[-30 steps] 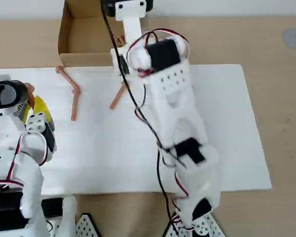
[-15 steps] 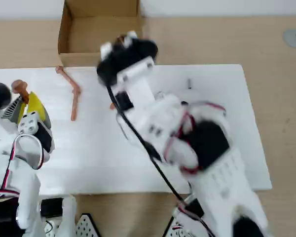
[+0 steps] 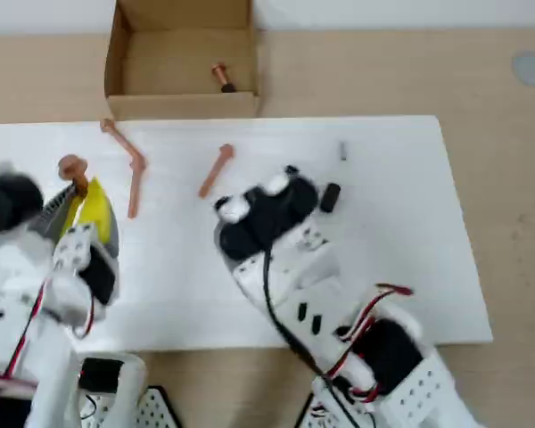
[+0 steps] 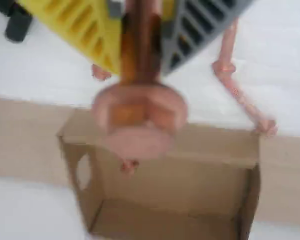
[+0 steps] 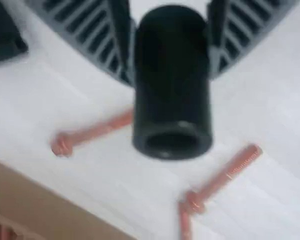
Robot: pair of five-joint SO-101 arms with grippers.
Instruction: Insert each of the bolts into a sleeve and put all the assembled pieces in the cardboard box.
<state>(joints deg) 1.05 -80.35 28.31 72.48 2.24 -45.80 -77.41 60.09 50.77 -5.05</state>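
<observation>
Right arm (image 3: 290, 267) withdrew from cardboard box (image 3: 180, 106), jaws clasping sleeve (image 5: 172, 90).

Behind white rectangular mat (image 3: 410, 267): open brown cardboard box (image 3: 160, 62), sleeved copper bolt (image 3: 221, 77) inside. On mat near box: two touching copper bolts (image 3: 137, 164), lone copper bolt (image 3: 216, 170) to their right. In left gripper (image 4: 142, 65): another copper bolt (image 4: 139, 110); in right gripper (image 5: 170, 75): black cylindrical sleeve (image 5: 172, 100).

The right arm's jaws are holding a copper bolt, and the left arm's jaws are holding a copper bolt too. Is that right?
Not quite. The right arm's jaws are holding a black sleeve, not a copper bolt, as the right wrist view shows. The left arm's jaws are holding a copper bolt, just as you said.
</observation>
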